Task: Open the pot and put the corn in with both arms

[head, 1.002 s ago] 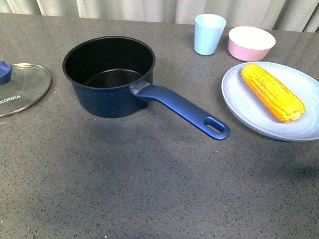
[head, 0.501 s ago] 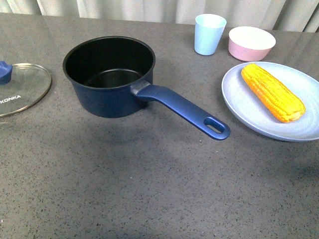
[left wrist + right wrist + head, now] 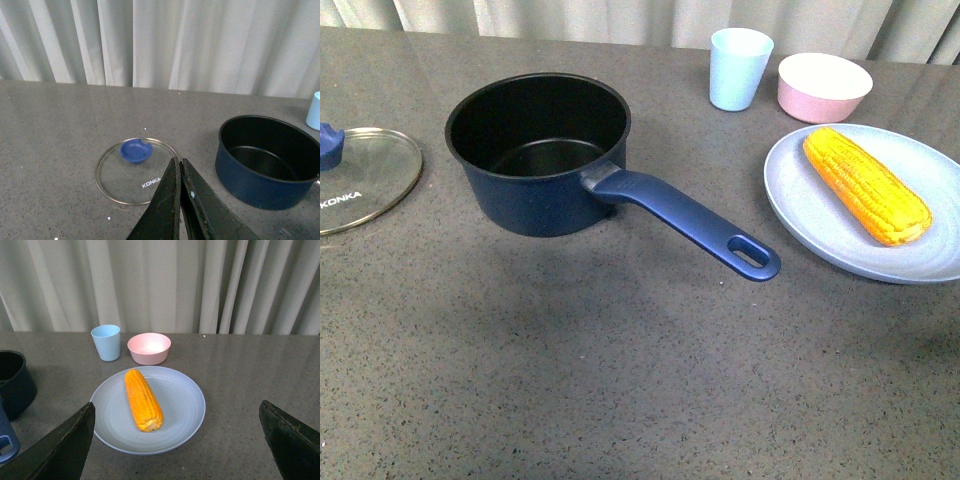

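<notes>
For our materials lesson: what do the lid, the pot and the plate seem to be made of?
The lid: clear glass, the table shows through; thin metal-looking rim. The pot: probably coated metal, matte navy outside, black inside. The plate: smooth pale blue, faint sheen; plastic or ceramic, cannot tell.

1. The pot, a dark navy saucepan with a black, empty interior, stands upright and uncovered, beyond and beside the pressed-together fingers of the left gripper.
2. Its glass "KONKA" lid, blue knob up, lies flat just past those fingertips, apart from the pot.
3. The corn, a whole yellow-orange cob, lies ahead between the wide-spread fingers of the right gripper.
</notes>
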You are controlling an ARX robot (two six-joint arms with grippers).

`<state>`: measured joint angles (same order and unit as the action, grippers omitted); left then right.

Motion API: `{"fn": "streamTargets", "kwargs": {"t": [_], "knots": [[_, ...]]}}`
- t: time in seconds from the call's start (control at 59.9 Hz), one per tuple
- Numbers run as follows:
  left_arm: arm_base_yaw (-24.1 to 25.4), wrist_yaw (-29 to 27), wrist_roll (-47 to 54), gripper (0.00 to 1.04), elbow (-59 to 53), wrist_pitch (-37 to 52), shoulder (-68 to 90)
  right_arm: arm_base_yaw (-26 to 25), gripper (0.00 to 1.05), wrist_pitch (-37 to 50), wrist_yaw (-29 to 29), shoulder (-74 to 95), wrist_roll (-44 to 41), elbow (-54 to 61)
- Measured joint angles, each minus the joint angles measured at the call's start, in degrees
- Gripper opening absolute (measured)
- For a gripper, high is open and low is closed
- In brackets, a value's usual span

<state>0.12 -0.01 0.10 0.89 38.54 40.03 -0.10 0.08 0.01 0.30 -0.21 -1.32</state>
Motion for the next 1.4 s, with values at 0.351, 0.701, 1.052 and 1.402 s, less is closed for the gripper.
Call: {"fn": "streamTargets", "kwargs": {"t": [0.351,0.701,1.052,1.402], "knots": [[0.00,0.00,0.02,0.02,-0.04,-15.41,-16.79,0.00,0.96,0.00,-0.02,0.00,0.00,0.00],[-0.02,0.00,0.00,0.02,-0.04,-23.91,-25.42,0.00,0.96,0.00,-0.02,0.00,0.00,0.00],[-0.02,0.00,0.00,0.02,-0.04,-34.03,-33.97,0.00,0.96,0.00,0.00,0.00,0.00,0.00],[-0.02,-0.02,0.00,0.14,-0.04,-38.56,-39.15,0.00,0.96,0.00,0.00,0.00,0.02,0.00]]}}
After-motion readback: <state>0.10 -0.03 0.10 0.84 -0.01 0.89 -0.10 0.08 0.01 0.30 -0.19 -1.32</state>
